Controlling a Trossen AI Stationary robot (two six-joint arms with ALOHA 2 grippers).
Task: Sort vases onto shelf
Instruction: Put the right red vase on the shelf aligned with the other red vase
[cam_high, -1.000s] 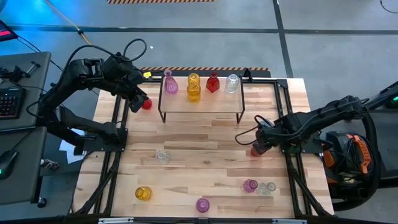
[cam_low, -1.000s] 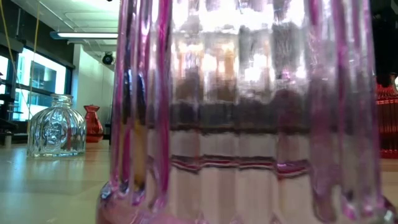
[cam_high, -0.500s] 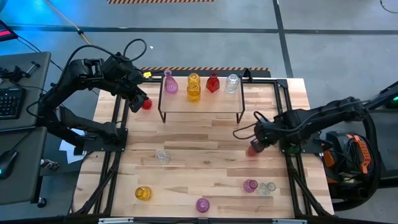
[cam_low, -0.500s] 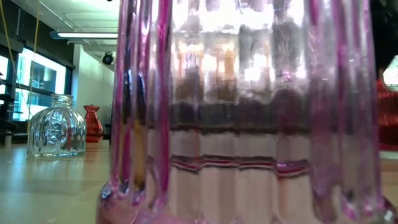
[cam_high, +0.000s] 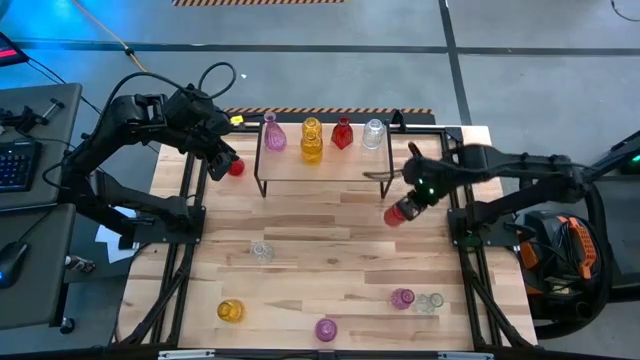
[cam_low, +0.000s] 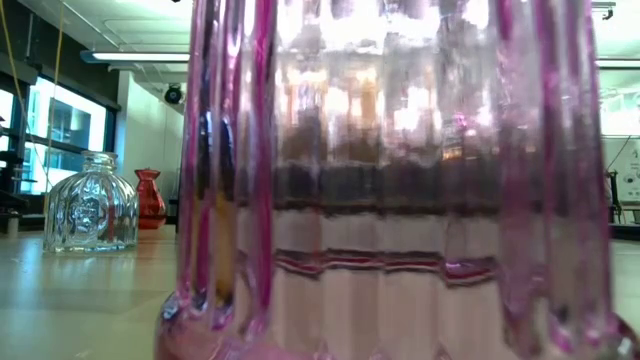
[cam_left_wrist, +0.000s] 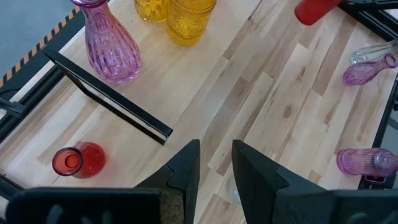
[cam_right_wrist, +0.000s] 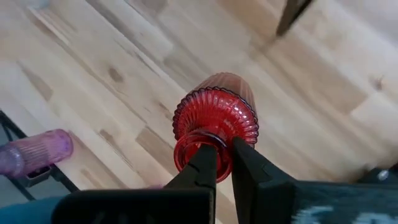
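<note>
Right gripper: clamped on neck of ribbed red vase, held off the table just beside the shelf's right end.
Left gripper: fingers narrowly parted, holding nothing, above table's far-left corner, near a second red vase standing left of the shelf.
On shelf, left to right: pink, amber, red, clear.
On table: clear vase left of centre; amber near front-left; pink at front edge; pink touching clear, front-right.

no readable text, labels, brands or numbers anywhere
</note>
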